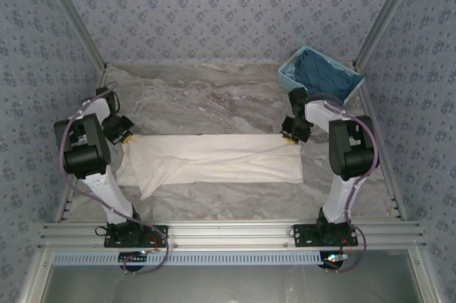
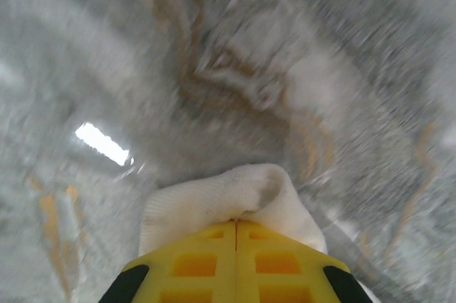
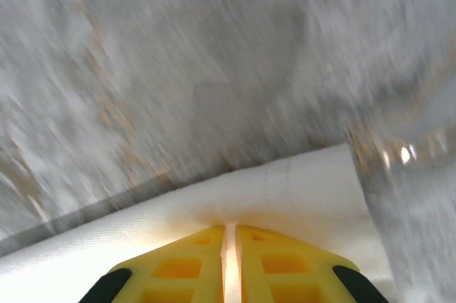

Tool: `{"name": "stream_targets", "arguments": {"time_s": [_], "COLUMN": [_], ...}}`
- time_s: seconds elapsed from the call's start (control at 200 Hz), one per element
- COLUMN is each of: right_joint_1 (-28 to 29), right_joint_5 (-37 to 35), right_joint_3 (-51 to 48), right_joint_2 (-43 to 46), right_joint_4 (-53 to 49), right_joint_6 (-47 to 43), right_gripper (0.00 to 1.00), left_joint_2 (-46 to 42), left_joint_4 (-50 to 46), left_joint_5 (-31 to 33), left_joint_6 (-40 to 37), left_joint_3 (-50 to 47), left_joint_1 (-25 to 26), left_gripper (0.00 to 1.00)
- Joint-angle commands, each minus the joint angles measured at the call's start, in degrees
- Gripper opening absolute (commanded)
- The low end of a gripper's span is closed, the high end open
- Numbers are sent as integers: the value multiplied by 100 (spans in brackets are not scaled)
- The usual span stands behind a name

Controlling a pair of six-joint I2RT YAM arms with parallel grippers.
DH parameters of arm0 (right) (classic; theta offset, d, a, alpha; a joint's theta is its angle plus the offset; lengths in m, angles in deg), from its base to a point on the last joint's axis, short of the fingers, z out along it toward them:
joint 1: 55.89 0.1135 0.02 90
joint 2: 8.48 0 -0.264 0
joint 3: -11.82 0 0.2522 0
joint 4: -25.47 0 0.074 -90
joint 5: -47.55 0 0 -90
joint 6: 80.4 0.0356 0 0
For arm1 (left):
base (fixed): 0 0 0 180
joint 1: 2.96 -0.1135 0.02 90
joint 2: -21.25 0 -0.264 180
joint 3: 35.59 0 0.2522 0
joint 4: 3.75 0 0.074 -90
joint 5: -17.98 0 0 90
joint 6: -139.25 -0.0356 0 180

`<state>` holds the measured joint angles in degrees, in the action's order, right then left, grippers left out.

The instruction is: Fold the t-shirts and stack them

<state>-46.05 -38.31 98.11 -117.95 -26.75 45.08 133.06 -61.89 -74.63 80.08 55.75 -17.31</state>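
The cream t-shirt (image 1: 214,159) lies as 1 long wrinkled band across the marble tabletop (image 1: 214,96). The left hand (image 2: 236,223) is at the far left corner of the t-shirt and is closed tight on a small bunch of the cloth. The right hand (image 3: 229,228) is at the far right corner of the t-shirt, closed on the hemmed edge. The light-blue basket (image 1: 285,77) stands beyond this right corner, apart from the t-shirt.
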Motion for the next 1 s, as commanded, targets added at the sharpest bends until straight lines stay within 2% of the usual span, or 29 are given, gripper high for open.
{"name": "stream_targets", "arguments": {"time_s": [0.0, 0.09, 0.215, 0.28, 0.445, 0.565, 0.665, 0.994], "right_joint_1": [-134, -138, -125, -124, -96, -91, -83, -88], "right_joint_5": [-242, -484, -692, -585, -33, 381, 484, 863], "right_joint_3": [779, 982, 633, 313, -793, -1406, -1584, -1653], "right_joint_2": [-355, -107, 581, 895, 1642, 1894, 1891, 1551], "right_joint_4": [-475, -559, -490, -495, -243, 83, 326, 449], "right_joint_6": [-596, -650, -271, 7, 1510, 2738, 3532, 4606], "right_gripper": [15, 19, 27, 28, 23, 22, 25, 30], "left_joint_2": [200, -134, -864, -1280, -2043, -2198, -2155, -2129], "left_joint_4": [-211, -331, -587, -642, -608, -288, -119, 114], "left_joint_5": [141, 488, 984, 905, 428, -143, -205, -48], "left_joint_6": [-130, -139, -42, 105, 476, 593, 659, 855], "left_joint_3": [588, 753, 623, 374, -297, -695, -927, -1223], "left_joint_1": [6, 122, 430, 611, 1274, 1717, 2061, 2619], "left_gripper": [0, 0, 25, 30, 28, 24, 20, 17]}}
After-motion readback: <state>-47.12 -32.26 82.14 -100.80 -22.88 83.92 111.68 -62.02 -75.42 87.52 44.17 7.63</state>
